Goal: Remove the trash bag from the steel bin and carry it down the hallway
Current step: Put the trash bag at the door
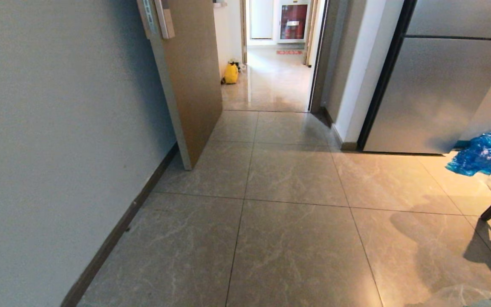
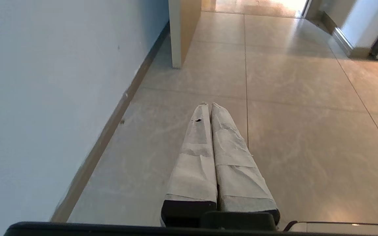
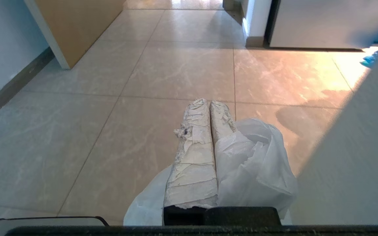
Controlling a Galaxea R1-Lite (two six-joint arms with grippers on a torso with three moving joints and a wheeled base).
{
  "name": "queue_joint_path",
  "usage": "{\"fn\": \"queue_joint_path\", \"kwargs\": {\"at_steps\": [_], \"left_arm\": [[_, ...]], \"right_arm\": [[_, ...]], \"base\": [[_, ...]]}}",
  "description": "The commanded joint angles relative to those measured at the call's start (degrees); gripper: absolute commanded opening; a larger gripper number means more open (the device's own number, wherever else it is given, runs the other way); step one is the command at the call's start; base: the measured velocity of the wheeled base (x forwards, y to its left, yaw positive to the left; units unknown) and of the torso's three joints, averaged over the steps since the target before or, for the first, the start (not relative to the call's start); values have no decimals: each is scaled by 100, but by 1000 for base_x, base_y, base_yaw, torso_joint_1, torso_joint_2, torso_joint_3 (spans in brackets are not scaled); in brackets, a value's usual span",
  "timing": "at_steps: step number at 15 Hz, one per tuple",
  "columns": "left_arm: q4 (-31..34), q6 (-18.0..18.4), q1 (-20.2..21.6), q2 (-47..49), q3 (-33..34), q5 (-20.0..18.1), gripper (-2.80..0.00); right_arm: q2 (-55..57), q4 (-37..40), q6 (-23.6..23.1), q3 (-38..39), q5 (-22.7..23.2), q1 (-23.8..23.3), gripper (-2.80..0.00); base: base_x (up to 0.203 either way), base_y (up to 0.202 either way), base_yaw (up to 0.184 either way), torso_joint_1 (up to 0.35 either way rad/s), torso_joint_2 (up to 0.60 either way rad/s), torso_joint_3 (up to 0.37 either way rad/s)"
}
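- Right gripper [image 3: 208,102] has its taped fingers pressed together on the trash bag [image 3: 258,160], whose white plastic bunches around them above the floor tiles [image 3: 176,72].
- Left gripper [image 2: 208,104] is closed too, holding nothing, beside the wall [image 2: 44,98].
- Ahead, the hallway [image 1: 271,81] lies past an open brown door [image 1: 190,76]; a yellow bag [image 1: 230,73] sits there.
- A blue plastic bag [image 1: 482,153] lies near the steel fridge [image 1: 437,85].
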State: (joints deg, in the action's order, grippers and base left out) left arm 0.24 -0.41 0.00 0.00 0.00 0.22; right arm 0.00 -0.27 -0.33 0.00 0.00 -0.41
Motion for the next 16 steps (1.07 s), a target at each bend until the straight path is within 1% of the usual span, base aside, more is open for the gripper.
{"fn": "queue_joint_path", "kwargs": {"at_steps": [1, 12, 13, 16], "left_arm": [[2, -2, 0, 0, 0, 4, -280], [2, -2, 0, 0, 0, 4, -280], [2, -2, 0, 0, 0, 4, -280], [2, -2, 0, 0, 0, 4, -280]], "right_arm": [[0, 0, -2, 0, 0, -2, -280], [6, -3, -2, 0, 0, -2, -280], [0, 0, -2, 0, 0, -2, -280], [4, 0, -2, 0, 0, -2, -280]], "base": [[189, 0, 2, 2, 3, 6], [188, 0, 1, 3, 2, 4], [100, 0, 0, 5, 6, -2], [0, 0, 0, 0, 0, 0]]}}
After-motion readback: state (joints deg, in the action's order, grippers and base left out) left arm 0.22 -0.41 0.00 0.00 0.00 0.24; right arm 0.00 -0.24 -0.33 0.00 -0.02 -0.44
